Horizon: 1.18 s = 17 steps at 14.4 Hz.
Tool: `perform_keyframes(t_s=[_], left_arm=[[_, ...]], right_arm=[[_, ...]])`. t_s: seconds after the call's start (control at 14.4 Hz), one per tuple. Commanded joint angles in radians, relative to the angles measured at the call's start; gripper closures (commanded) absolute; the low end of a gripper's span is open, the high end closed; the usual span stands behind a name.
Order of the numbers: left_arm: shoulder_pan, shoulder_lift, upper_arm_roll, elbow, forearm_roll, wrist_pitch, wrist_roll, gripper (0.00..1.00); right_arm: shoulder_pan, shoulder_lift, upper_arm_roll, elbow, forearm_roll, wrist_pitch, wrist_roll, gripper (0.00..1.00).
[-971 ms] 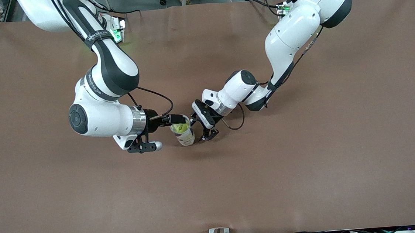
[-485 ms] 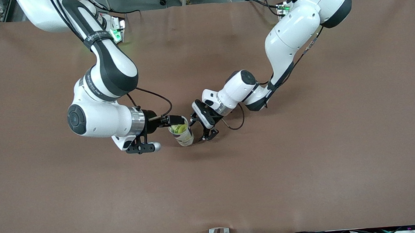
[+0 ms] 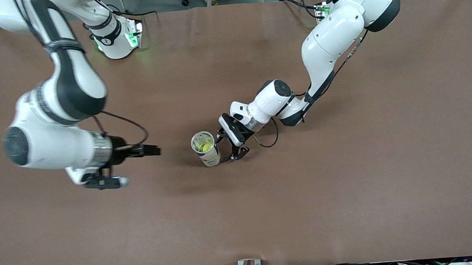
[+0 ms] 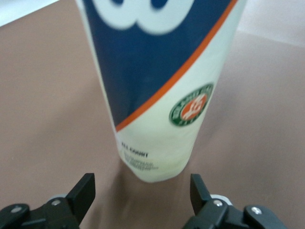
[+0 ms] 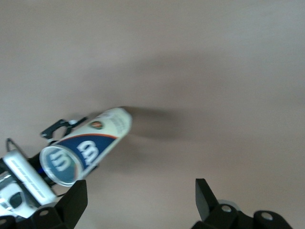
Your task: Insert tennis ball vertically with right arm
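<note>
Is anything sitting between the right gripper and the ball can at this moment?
Nothing visible does. Bare brown table lies between the right gripper, open and empty, and the upright can, with a tennis ball already showing inside. The left gripper sits open, right beside the can, toward the left arm's end.

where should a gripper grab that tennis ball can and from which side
Grip the can around its lower cylindrical wall, coming in level from the side. It stands upright with its mouth open upward. The left gripper is already open beside it; the right gripper is open toward the right arm's end.
</note>
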Motion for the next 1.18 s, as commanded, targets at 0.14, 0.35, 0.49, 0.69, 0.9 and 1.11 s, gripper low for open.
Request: perform_keyframes(t_s=[0.14,0.35,0.49,0.69,0.9,1.11], left_arm=[[0.092,-0.126,-0.009,-0.062,0.009,-0.17,-0.004,0.11],[0.172,-0.186,-0.018,-0.035,0.011,-0.35,-0.001,0.11],[0.236,-0.212,-0.051,0.02,0.008,-0.513,-0.002,0.11],[0.345,-0.212,-0.117,0.168,0.006,-0.826,-0.004,0.11],[0.408,-0.219,-0.134,0.281,-0.004,-1.073,-0.011,0.11],[0.463,-0.269,-0.133,0.331,-0.009,-1.262,-0.021,0.11]], right_arm=[[-0.093,-0.035,0.013,0.087,-0.155,-0.148,0.0,0.0],[-0.188,-0.075,0.013,0.087,-0.181,-0.15,-0.057,0.0],[-0.24,-0.08,0.012,0.087,-0.192,-0.15,-0.153,0.0],[-0.243,-0.121,-0.086,0.082,-0.204,-0.142,-0.33,0.0],[-0.202,-0.176,-0.167,0.076,-0.235,-0.14,-0.365,0.0],[-0.122,-0.231,-0.233,0.072,-0.272,-0.13,-0.35,0.0]])
